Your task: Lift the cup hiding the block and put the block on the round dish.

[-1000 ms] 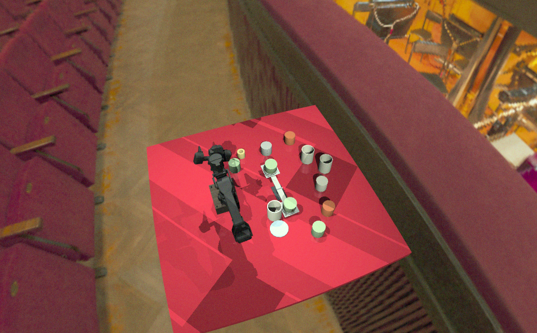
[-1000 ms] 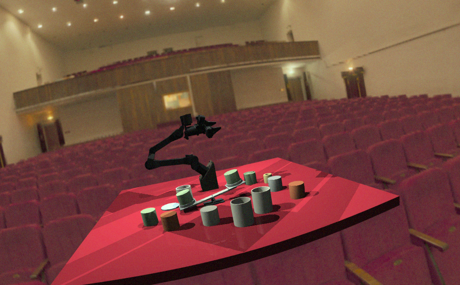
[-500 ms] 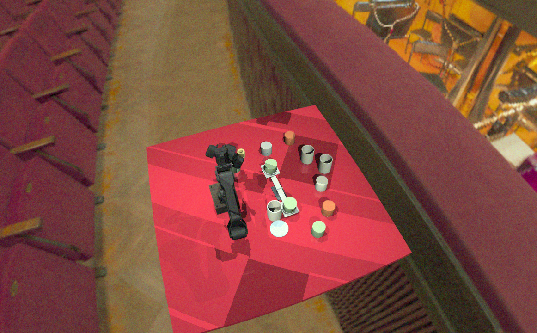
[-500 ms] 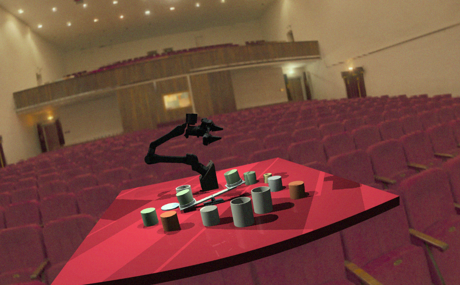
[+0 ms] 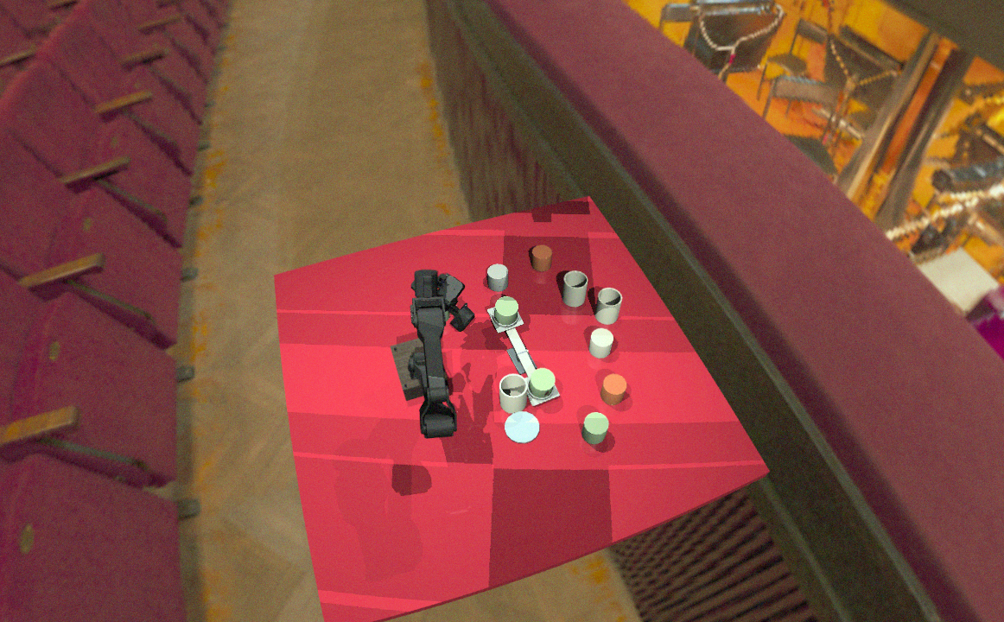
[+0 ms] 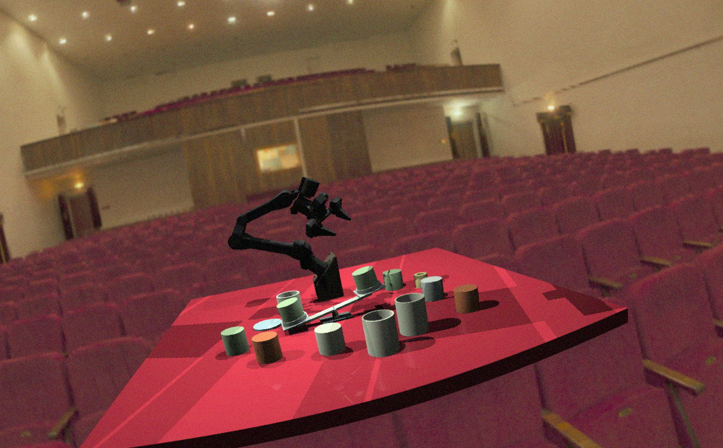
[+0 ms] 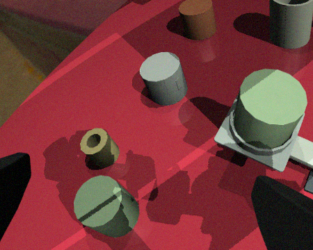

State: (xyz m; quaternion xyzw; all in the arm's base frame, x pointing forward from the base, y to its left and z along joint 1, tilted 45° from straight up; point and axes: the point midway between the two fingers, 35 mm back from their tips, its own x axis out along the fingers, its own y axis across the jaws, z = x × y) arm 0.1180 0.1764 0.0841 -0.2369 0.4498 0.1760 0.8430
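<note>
Red table (image 5: 536, 503) | hand (image 6: 328, 216) wide (holding nothing) | raised cup (image 7: 269, 108) right of it

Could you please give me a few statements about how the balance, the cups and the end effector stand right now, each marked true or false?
1. The end effector is open and holds nothing. True.
2. The balance beam sits level. False: the end nearer the round dish sits lower and the far end is raised.
3. Both green cups, the low one and the high one, stand on the balance pads. True.
4. A cup stands on the round dish. False: nothing rests on the dish; a grey open cup stands beside it.
5. The end effector grips the high cup. False: it is above the table, apart from that cup.
</note>
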